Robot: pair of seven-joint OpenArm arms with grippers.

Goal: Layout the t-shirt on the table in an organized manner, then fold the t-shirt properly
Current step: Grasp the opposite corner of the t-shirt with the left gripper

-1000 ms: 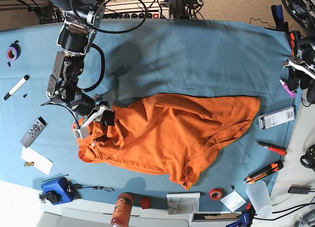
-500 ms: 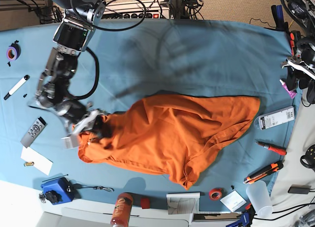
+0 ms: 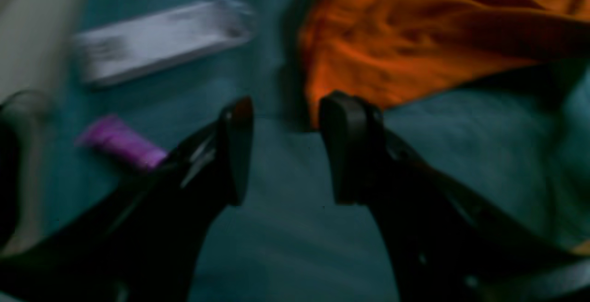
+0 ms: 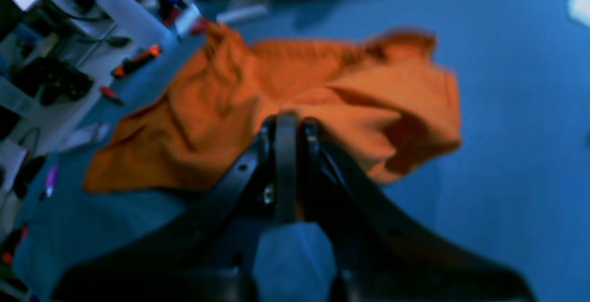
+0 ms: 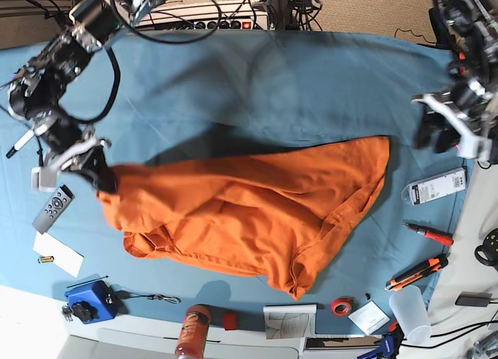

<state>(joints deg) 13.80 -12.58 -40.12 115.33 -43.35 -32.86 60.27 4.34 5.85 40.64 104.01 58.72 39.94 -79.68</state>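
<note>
Since earlier: right gripper (image 5: 99,176), clamped on bright orange cotton t-shirt (image 5: 249,219), dragged it left | left gripper (image 3: 286,150) jaws apart, empty | risk: cloth slipping free.

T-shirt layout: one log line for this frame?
phase: layout | right gripper: shut on t-shirt edge, pulling it out | left gripper: jaws open, empty, near opposite corner | shirt: bunched on table, unfolded

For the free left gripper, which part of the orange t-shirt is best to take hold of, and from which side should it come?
Probably the t-shirt corner nearest the left gripper, at its far end from the right gripper, which is shut on the opposite edge. That corner lies flat on the table and points outward; coming from the open table beside it, the open jaws can pinch it.
</note>
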